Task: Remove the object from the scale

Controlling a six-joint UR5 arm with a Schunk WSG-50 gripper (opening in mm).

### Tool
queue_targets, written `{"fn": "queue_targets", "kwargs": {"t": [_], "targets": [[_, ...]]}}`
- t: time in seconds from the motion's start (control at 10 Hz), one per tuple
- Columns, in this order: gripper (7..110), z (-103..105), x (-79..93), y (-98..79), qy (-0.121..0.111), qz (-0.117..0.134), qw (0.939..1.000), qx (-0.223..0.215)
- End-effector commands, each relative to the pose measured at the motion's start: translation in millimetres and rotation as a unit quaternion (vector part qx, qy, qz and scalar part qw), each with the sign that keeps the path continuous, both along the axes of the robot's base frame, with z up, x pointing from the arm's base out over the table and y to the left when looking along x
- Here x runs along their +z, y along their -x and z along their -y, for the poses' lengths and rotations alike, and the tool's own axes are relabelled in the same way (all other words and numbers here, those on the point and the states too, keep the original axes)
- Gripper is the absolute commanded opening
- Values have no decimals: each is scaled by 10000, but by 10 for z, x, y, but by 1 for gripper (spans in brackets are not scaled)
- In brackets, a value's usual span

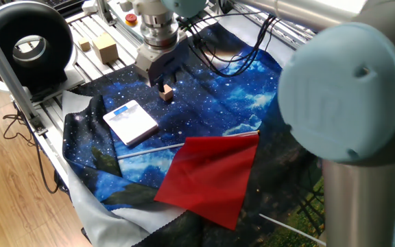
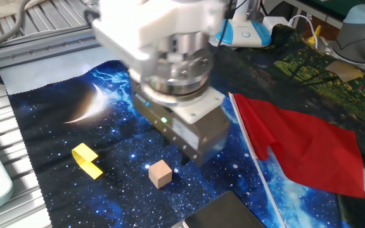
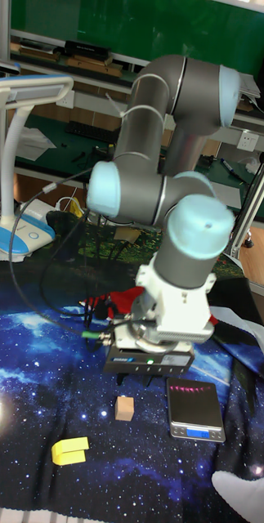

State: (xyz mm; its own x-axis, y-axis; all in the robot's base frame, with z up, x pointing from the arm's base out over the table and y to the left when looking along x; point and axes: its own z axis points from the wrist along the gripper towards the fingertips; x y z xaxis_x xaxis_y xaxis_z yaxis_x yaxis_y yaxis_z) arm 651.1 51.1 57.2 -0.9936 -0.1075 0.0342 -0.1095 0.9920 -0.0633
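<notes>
Resting on the starry cloth (image 1: 218, 103), the cube (image 1: 165, 92) sits apart from the scale (image 1: 129, 121), but close to it. Above it hangs the tool (image 1: 159, 77), jaws open and empty.
</notes>
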Motion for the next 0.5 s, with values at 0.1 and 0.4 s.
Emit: {"fn": "queue_targets", "kwargs": {"t": [0.1,0.4], "targets": [[22,-309,191,8,-23,277,9991,-335],[22,-523,201,-19,-59,434,9986,-294]]}}
